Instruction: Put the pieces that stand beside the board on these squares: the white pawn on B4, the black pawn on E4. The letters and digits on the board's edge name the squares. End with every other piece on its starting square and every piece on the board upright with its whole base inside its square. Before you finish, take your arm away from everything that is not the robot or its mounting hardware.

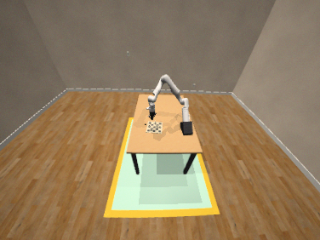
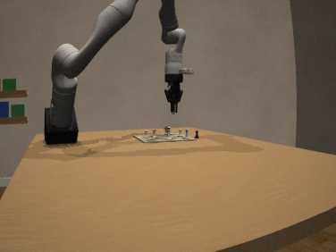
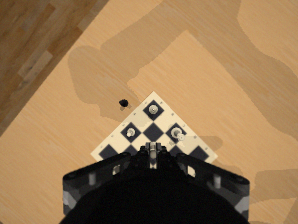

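Note:
My gripper points straight down, high above the board's upper part in the wrist view. Its fingers are shut on the white pawn, whose pale lower tip shows just below them; the rest is hidden by the fingers. The black pawn stands upright on the table beside the board. The chessboard is turned like a diamond in the wrist view, its lower part hidden behind the gripper. The edge letters and digits are too small to read.
Pale pieces stand on the board: one at its top corner square, one to the left and a taller one to the right. The others are hidden in the wrist view. The black robot base stands across the table.

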